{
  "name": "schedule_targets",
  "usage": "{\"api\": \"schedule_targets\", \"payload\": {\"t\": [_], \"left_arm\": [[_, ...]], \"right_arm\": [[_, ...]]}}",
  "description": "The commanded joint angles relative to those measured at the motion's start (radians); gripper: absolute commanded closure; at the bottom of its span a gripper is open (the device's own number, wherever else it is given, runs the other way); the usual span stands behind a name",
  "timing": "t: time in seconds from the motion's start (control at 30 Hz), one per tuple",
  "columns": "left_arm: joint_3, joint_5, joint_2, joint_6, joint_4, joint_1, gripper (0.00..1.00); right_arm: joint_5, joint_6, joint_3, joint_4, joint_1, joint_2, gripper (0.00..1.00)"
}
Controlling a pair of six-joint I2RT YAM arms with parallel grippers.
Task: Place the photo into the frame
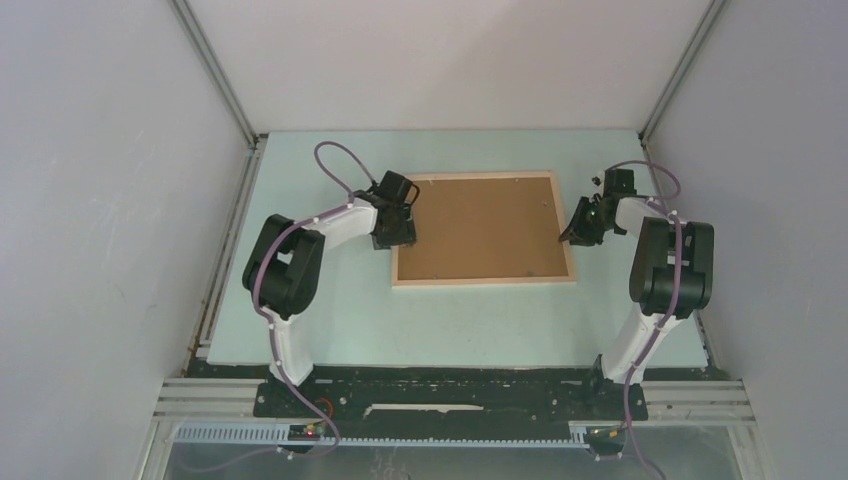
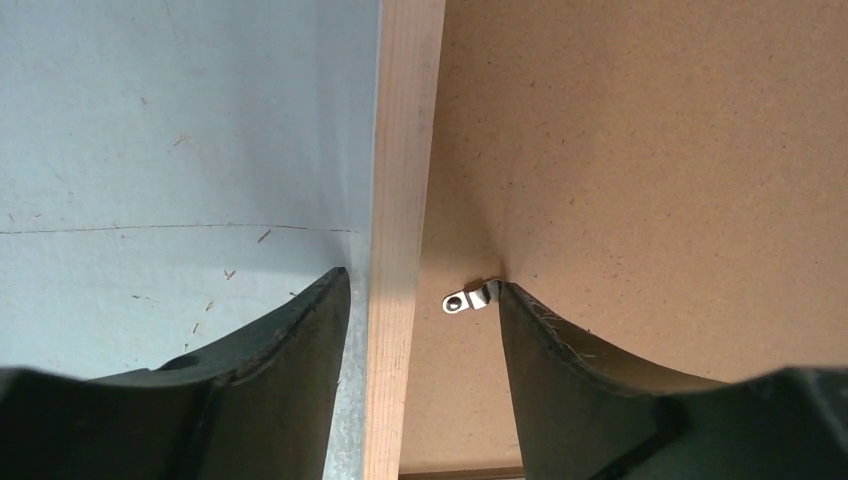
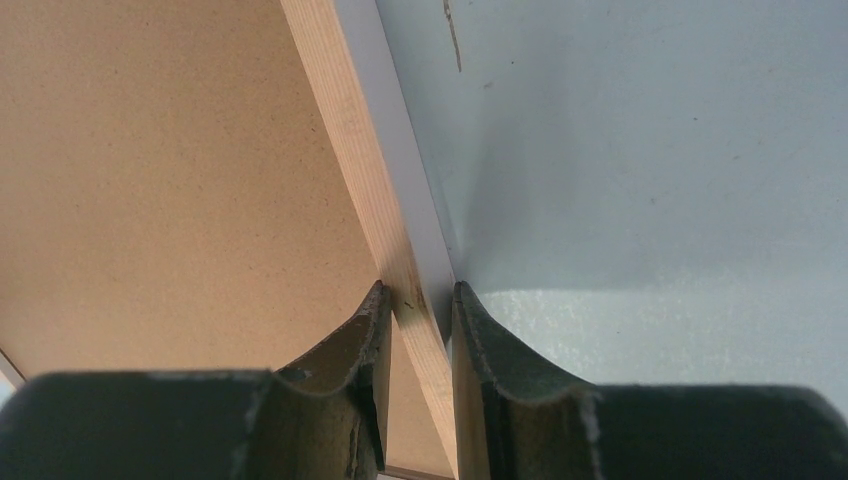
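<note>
- Brown fibreboard fills the frame [image 1: 483, 281]: the backing board [image 1: 480, 225] is seated within the light wooden rails. The frame is laid face down on the table [image 1: 450, 325], nearer the far edge than the near edge and about midway between the left and right edges.
- The photo is not shown in any of the 3 views. It is possibly lodged under the backing board, but that cannot be told from these pictures.
- The left gripper [image 1: 397, 232] is set astride the frame's left rail with its jaws released. 1 finger is placed on the table side of the rail and the other on the backing board, its tip touching a small metal tab [image 2: 468, 298]. Nothing is held by it.
- The right gripper [image 3: 420, 295] is clenched on the frame's right rail, with 1 finger pressed against the inner side by the board and 1 against the outer side. The frame is judged to be steadied by this grip.
- If the print is inside, the task is judged to be near its end: the board is in place, and the turning of the tab is taken to be the step in hand.
- Any remaining tabs are left to be turned outward to the rails. If the print is not inside, the board would have to be lifted out first.
</note>
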Motion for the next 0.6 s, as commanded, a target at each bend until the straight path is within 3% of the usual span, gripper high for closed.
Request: {"api": "schedule_targets", "payload": {"t": [0.0, 0.23, 0.57], "left_arm": [[0.038, -0.063, 0.018, -0.021, -0.021, -0.005, 0.38], [0.017, -0.154, 0.011, -0.120, -0.012, -0.001, 0.44], [-0.080, -0.216, -0.032, -0.274, 0.094, 0.027, 0.73]], "right_arm": [[-0.034, 0.017, -0.023, -0.068, 0.007, -0.003, 1.00], [-0.049, 0.016, -0.023, -0.061, 0.011, -0.001, 1.00], [-0.069, 0.016, -0.023, -0.053, 0.010, 0.004, 1.00]]}}
